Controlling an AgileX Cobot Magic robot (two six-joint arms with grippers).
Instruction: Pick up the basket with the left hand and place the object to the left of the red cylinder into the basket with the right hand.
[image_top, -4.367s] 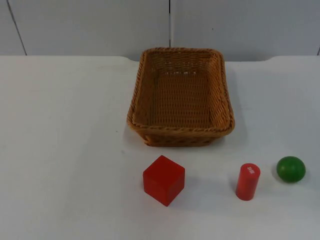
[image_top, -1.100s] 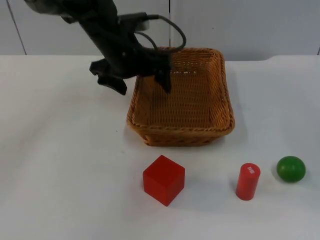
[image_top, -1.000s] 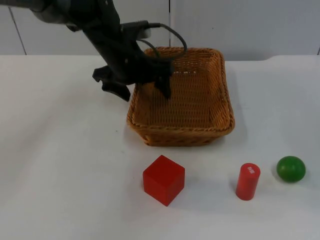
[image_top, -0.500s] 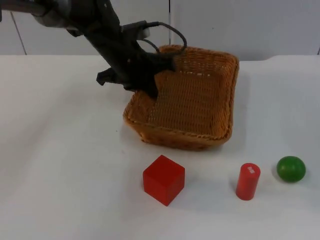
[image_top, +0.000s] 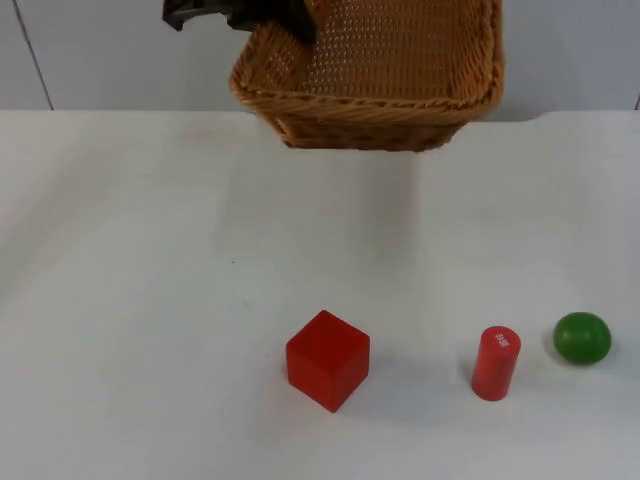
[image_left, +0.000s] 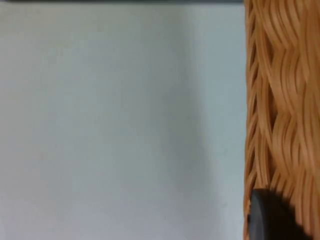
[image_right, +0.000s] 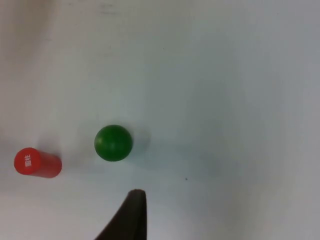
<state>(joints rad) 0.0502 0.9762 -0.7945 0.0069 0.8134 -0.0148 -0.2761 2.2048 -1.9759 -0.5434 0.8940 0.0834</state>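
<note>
The woven wicker basket (image_top: 370, 70) hangs in the air over the far side of the table, tilted a little. My left gripper (image_top: 245, 15) is shut on its left rim, one finger inside and one outside. The left wrist view has the basket's wall (image_left: 280, 100) close up beside a black fingertip (image_left: 267, 217). A red cube (image_top: 327, 359) sits near the table's front, to the left of the upright red cylinder (image_top: 496, 362). The right gripper hovers open above the cylinder (image_right: 37, 162) and a green ball (image_right: 113, 143), its fingertip (image_right: 130, 217) holding nothing.
The green ball (image_top: 582, 337) lies just right of the red cylinder near the front right. The white table (image_top: 150, 300) stretches bare to the left and under the raised basket. The grey partition wall (image_top: 100, 50) closes the far side.
The left gripper closed on the basket's left rim, tipped it, then lifted it up off the table. The cube, cylinder and ball stayed put.
</note>
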